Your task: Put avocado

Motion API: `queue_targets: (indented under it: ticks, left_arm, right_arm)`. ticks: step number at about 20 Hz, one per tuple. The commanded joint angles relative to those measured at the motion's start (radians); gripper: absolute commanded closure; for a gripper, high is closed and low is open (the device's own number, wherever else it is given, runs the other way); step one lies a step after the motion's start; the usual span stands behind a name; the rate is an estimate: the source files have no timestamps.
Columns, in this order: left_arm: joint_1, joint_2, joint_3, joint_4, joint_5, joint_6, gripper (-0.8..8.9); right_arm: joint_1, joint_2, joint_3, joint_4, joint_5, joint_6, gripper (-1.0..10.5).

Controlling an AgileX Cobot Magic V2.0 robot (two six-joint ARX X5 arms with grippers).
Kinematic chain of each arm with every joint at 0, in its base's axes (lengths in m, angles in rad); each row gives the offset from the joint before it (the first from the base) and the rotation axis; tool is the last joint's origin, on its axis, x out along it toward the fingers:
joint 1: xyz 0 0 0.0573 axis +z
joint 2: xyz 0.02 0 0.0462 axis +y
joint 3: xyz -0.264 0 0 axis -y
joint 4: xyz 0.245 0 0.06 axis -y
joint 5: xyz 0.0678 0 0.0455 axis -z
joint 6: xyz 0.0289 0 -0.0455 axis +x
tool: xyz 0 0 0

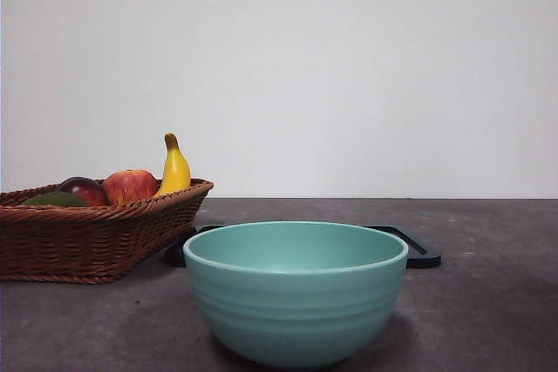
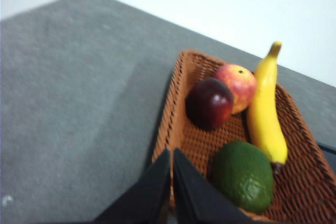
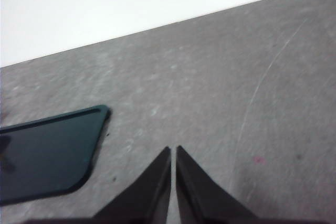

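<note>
Item: avocado [image 2: 243, 175], lying in wicker basket [image 2: 173, 108].
Likely firm, smooth, moderately heavy; I'd grip across its middle. Left gripper [image 2: 171, 156] and right gripper [image 3: 173, 153]: jaws together, empty.

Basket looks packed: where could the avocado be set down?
The teal bowl is empty. Bare grey table lies beside the bowl on the side away from the wicker basket. The basket is crowded: avocado, banana, apple, dark plum.
</note>
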Motion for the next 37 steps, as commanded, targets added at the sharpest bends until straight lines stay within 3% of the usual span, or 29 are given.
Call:
queue_targets:
  ticks: [1,5,14,26,31,37]
  left_arm:
    - [0.002,0.002,0.030,-0.038,0.012,-0.064,8.05]
    - [0.002,0.020,0.079,-0.059,0.060,-0.122,8.04]
    - [0.002,0.132,0.273,-0.183,0.140,-0.107,8.04]
    - [0.002,0.442,0.646,-0.564,0.368,0.146,8.04]
    - [-0.001,0.558,0.758,-0.722,0.462,0.232,8.04]
    - [-0.054,0.642,0.858,-0.899,0.526,0.330,8.05]
  right_arm:
    - [0.000,-0.002,0.046,-0.014,-0.006,0.045,9.4]
    - [0.000,0.010,0.126,-0.057,-0.033,0.045,9.4]
    - [0.000,0.151,0.374,-0.175,-0.107,0.003,9.4]
    - [0.021,0.531,0.737,-0.547,-0.424,-0.187,9.4]
    - [0.089,0.661,0.858,-0.669,-0.466,-0.259,9.4]
    - [0.294,0.780,0.937,-0.824,-0.472,-0.340,9.4]
